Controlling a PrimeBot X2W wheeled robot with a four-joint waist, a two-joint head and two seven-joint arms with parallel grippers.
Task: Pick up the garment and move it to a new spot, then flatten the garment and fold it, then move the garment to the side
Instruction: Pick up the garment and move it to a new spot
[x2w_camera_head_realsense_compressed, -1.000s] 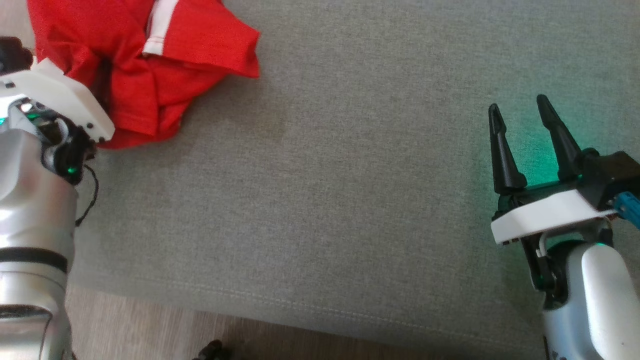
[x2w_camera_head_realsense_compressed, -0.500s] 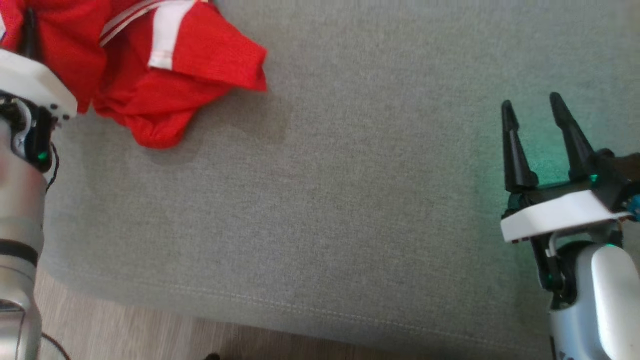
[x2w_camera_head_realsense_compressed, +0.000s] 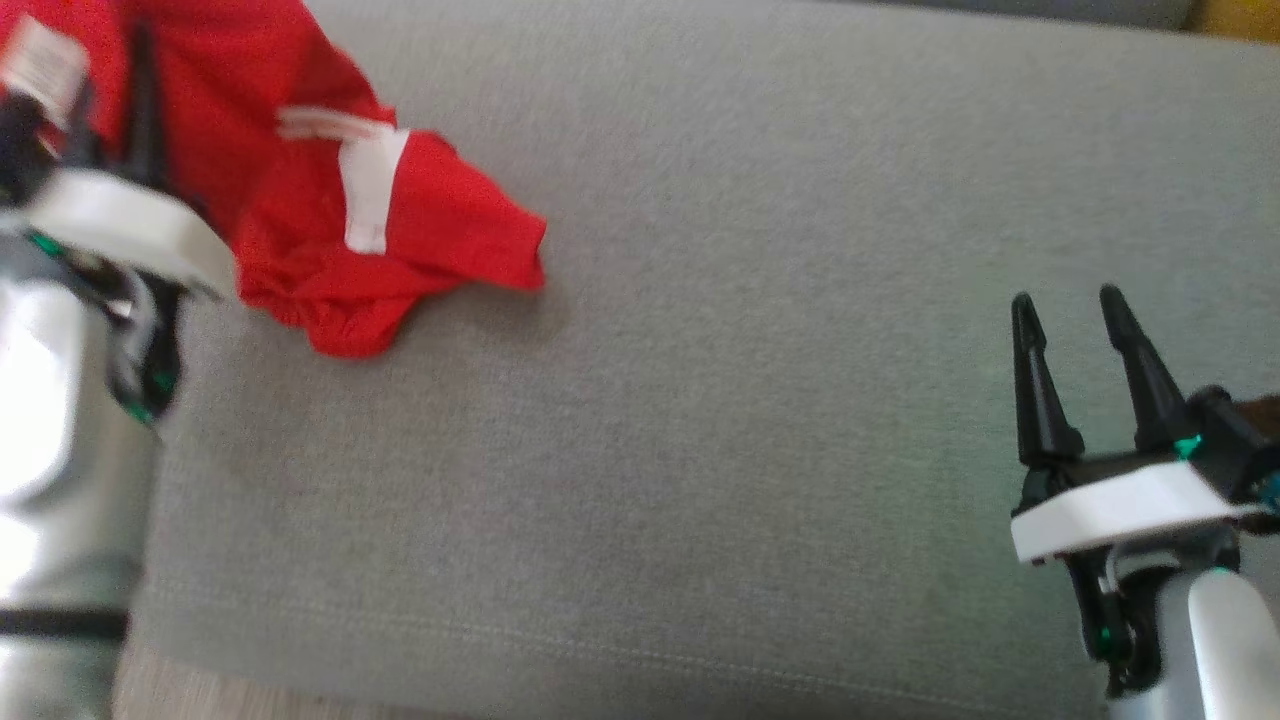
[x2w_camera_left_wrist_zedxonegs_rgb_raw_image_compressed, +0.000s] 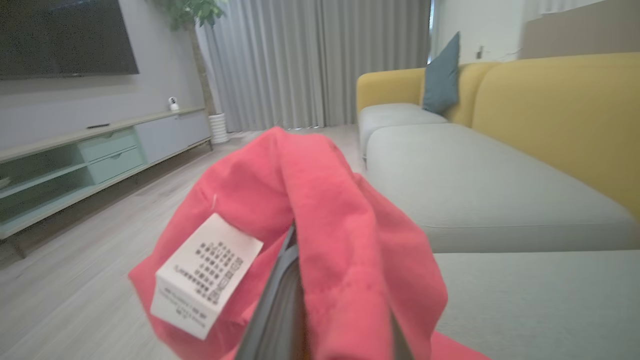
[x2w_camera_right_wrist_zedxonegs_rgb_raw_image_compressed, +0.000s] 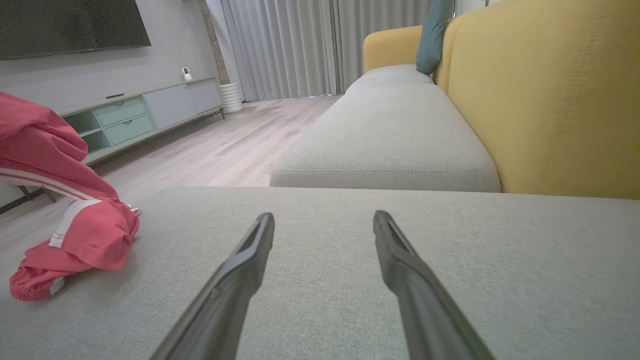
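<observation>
The left hand (x2w_camera_left_wrist_zedxonegs_rgb_raw_image_compressed: 291, 245) is clamped on a fold of the garment (x2w_camera_head_realsense_compressed: 440, 230). Its tail lies on the sofa (x2w_camera_head_realsense_compressed: 750, 400), so drag could pull it free. The right hand (x2w_camera_right_wrist_zedxonegs_rgb_raw_image_compressed: 324, 216) is spread, empty.

You can't see where the left gripper (x2w_camera_left_wrist_zedxonegs_rgb_raw_image_compressed: 291, 237) closes: the garment (x2w_camera_left_wrist_zedxonegs_rgb_raw_image_compressed: 340, 240) folds over both fingertips in the left wrist view, and its lower folds run off the bottom of that picture. The print on the care label (x2w_camera_left_wrist_zedxonegs_rgb_raw_image_compressed: 205, 275) is too small to read. From the head, the left forearm (x2w_camera_head_realsense_compressed: 60, 450) is smeared with blur, and the garment, by the sofa seat's (x2w_camera_head_realsense_compressed: 700, 450) left edge, is cut off at the picture's top left. The arm behind the right gripper (x2w_camera_head_realsense_compressed: 1066, 310) is cut off at the lower right
</observation>
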